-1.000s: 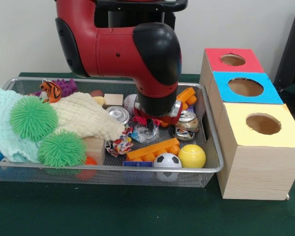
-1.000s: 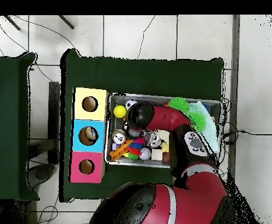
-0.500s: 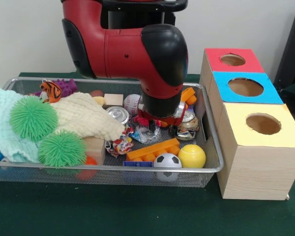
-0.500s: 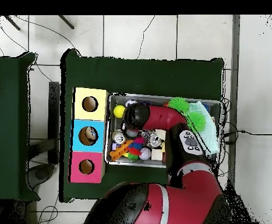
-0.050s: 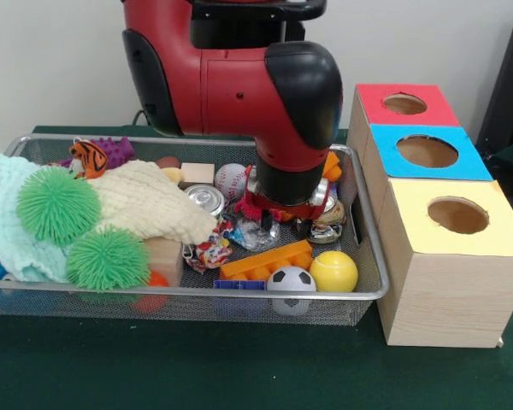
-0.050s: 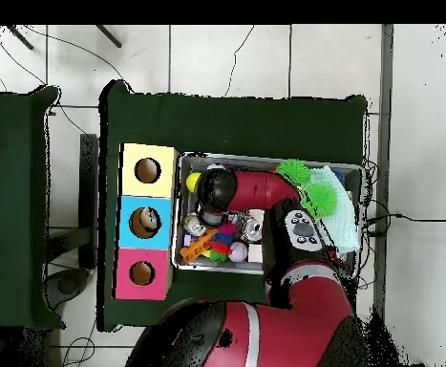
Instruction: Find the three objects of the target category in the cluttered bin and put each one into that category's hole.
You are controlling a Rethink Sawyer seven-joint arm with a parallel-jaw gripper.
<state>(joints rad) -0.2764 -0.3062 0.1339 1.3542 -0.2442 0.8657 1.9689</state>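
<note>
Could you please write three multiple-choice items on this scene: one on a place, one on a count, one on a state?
1. Where does the yellow ball lie?
A. beside the soccer ball
B. on the red box top
C. under the cream cloth

2. How many spiky green balls show?
A. one
B. two
C. four

3. How is the gripper?
A. raised above the boxes
B. outside the wire bin
C. low among the clutter

Key: 1 A, they touch near the wire bin front; 2 B, and; 3 C, it hangs beside a can.
</note>
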